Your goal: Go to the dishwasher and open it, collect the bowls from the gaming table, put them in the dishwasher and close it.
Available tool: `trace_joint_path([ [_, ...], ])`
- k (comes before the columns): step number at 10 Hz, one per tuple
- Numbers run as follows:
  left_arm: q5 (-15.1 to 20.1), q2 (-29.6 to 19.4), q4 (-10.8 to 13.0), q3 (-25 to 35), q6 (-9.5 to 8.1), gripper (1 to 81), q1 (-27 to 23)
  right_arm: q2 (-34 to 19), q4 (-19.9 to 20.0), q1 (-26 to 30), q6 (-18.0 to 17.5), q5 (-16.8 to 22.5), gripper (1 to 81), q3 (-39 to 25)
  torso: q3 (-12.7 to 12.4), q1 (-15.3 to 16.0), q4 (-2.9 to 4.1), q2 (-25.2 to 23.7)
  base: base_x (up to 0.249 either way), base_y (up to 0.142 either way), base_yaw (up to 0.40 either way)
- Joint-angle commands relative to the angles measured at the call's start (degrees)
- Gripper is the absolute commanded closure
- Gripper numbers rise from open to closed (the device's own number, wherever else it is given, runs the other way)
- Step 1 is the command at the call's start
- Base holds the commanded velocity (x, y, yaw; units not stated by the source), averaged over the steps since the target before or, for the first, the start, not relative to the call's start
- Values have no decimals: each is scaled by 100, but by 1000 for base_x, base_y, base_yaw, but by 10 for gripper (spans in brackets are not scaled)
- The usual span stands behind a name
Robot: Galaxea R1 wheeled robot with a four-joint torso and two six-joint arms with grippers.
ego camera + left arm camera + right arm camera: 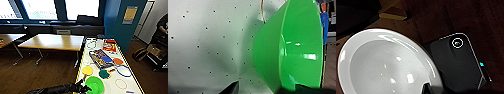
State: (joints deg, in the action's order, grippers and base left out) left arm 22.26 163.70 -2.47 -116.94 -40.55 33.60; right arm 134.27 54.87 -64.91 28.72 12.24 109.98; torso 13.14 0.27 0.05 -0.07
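One white bowl (pixel 386 65), wrist-side

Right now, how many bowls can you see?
2: a green bowl at the white table's near end by the left gripper, and a white bowl by the right wrist camera. Others may be hidden.

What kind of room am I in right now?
Probably an office lounge or break area: wooden tables on a dark wood floor, large windows with a dark bench below them, and a white table covered with board games, colourful items and a green bowl.
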Motion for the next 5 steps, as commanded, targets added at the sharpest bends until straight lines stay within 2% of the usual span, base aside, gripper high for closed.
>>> trace_joint_path([
  [1, 209, 163, 1, -38, -24, 10, -693, -275, 68, 404, 28, 587, 811, -48, 0, 0, 0, 0, 0, 0, 0],
  [5, 182, 480, 1, -505, -15, 10, -350, -266, 68, 404, 28, 595, 811, -31, 0, 0, 0, 0, 0, 0, 0],
])
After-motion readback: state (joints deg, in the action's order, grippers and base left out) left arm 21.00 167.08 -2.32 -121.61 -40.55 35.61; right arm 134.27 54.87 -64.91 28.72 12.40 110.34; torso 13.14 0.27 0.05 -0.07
